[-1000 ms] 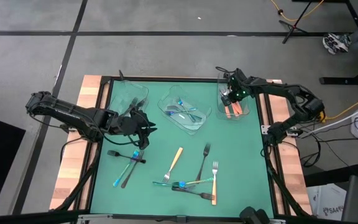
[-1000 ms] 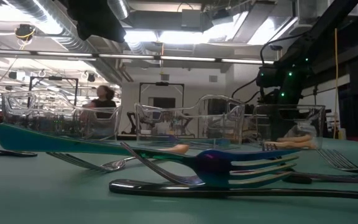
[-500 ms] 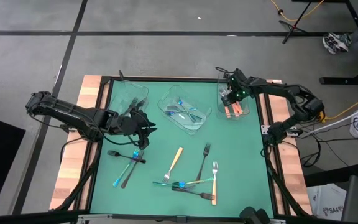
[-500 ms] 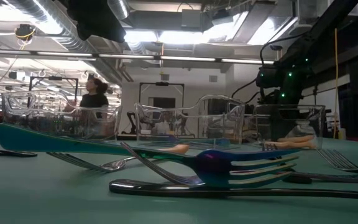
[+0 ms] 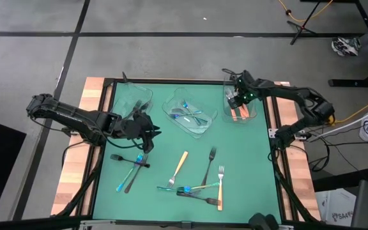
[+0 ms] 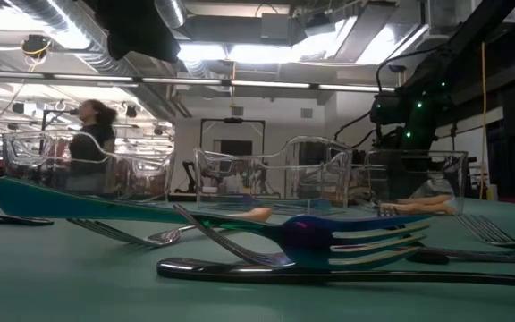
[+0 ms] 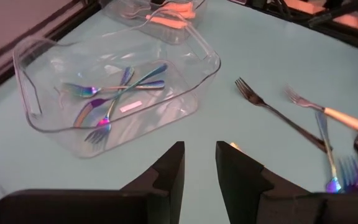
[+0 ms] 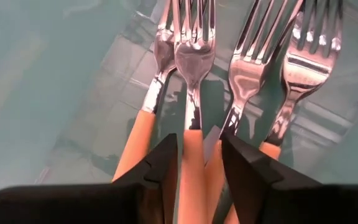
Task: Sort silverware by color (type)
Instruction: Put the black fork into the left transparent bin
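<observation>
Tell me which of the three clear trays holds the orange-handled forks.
The right tray, under the right hand. The middle tray holds blue-purple pieces, and the left tray shows none of either kind.

Green table [image 5: 248,160], orange-handled silver forks [image 8: 194,93]
</observation>
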Robot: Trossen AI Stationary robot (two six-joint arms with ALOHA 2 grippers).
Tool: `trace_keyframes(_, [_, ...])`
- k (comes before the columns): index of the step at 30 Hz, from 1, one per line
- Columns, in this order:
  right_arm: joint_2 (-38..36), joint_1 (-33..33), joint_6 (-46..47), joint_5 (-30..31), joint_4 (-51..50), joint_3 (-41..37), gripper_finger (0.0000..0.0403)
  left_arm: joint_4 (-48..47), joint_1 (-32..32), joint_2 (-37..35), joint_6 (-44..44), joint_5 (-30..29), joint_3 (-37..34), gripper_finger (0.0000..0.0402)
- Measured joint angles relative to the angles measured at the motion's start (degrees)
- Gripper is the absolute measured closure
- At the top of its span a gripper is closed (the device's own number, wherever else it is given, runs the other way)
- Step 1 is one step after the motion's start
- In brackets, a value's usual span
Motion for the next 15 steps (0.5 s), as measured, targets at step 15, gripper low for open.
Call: trace_keyframes(15, [-16.6,0.0,0.0,-3.2,-0.2,0.1,0.0288,-12.0,-5.5,0.0,-39.3,2.2,0.0,0.0316])
